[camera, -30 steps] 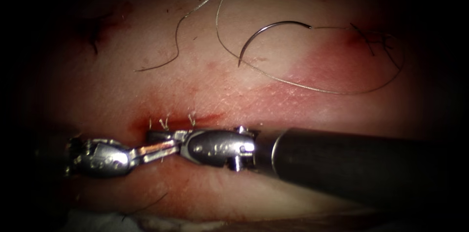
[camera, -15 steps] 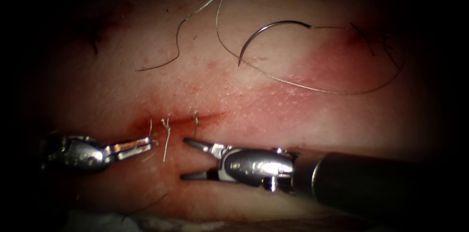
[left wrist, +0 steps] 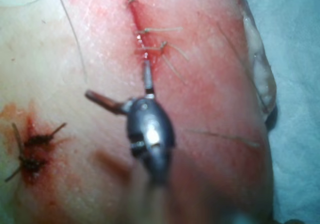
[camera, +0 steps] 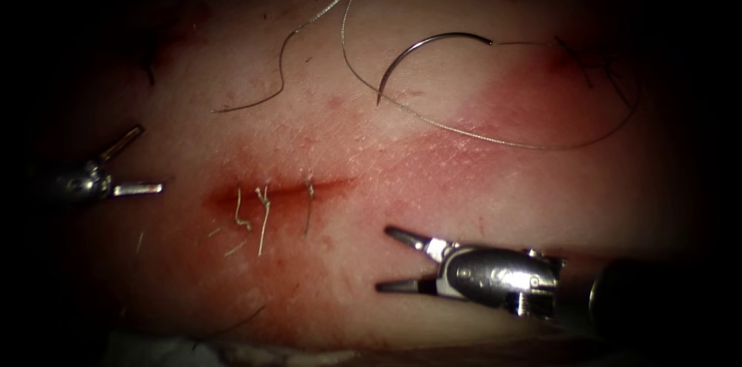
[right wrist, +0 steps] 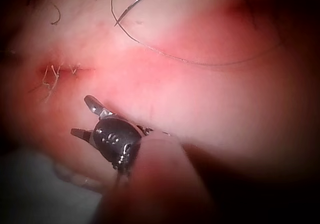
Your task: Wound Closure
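Steel needle (camera: 433,54) lies loose on the tissue (camera: 464,174), well beyond your right claw (camera: 390,260); both it and your left claw (camera: 143,162) gape empty, drawn back from the stitched cut (camera: 278,191). Trimming looks done.

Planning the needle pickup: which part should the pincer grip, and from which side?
Likely the needle mid-arc, coming from above: it lies flat and free on the tissue, sharp end lower left, thread end right. Both pincers, left and right, are open and empty.

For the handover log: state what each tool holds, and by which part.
Nothing is held. The left tool and right tool both have open, empty jaws. The needle lies free on the tissue, above the cut.
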Available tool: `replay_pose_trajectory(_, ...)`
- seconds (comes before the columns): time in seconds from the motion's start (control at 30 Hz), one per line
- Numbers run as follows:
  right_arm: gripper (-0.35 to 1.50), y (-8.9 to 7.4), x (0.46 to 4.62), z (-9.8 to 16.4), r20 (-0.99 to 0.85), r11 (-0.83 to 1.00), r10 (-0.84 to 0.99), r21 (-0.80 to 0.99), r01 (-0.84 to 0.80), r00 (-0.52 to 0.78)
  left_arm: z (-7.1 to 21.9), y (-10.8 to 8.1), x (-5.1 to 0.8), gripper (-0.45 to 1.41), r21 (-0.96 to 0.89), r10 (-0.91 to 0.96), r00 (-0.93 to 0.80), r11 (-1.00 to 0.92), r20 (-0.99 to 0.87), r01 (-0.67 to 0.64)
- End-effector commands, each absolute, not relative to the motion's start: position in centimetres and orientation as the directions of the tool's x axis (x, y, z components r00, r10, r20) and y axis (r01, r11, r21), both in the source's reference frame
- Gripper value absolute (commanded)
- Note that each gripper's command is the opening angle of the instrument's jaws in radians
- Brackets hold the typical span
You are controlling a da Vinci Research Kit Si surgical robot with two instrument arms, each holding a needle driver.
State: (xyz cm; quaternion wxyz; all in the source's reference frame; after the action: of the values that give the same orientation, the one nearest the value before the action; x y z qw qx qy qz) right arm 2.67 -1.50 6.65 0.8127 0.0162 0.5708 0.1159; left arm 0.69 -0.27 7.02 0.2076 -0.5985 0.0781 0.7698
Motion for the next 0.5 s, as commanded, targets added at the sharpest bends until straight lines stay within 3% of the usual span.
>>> replay_pose_trajectory(0.03,1.38,-1.56,2.79,6.71,-0.925,0.972,0.211,0.166,-0.164,0.316,7.24,-0.4,0.62,1.18,-0.177,0.282,-0.188,-0.882,-0.941,-0.436)
replay_pose_trajectory(0.27,1.36,-1.57,2.78,6.71,-0.925,0.973,0.21,0.165,-0.163,0.316,7.75,-0.78,0.56,1.21,-0.2,0.307,-0.237,-0.899,-0.922,-0.389)
replay_pose_trajectory(0.5,1.35,-1.63,2.8,6.68,-0.926,0.973,0.209,0.165,-0.16,0.315,8.17,-0.95,0.66,1.13,-0.171,0.297,-0.307,-0.91,-0.904,-0.377)
